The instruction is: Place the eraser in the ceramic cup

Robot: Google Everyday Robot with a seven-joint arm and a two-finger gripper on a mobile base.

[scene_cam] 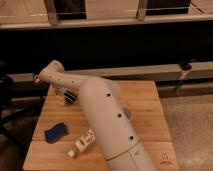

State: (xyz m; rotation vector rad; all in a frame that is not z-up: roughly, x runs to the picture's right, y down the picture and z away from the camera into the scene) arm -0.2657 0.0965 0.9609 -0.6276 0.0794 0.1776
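My gripper (69, 96) hangs from the bent wrist over the back left part of the wooden table (145, 107). Right at its tip is a small dark block with thin pale stripes, the eraser (70, 99). The eraser is not gripped and only lies under the gripper. My thick white arm (107, 125) crosses the table's middle and hides much of it. A pale rounded shape (126, 114) peeks out at the arm's right side; it may be the ceramic cup, mostly hidden.
A blue wavy-edged sponge (56, 132) lies at the front left. A small white and tan object (84, 144) lies near the front edge beside the arm. A dark frame (7, 107) stands left of the table, a long dark counter (125, 47) behind it.
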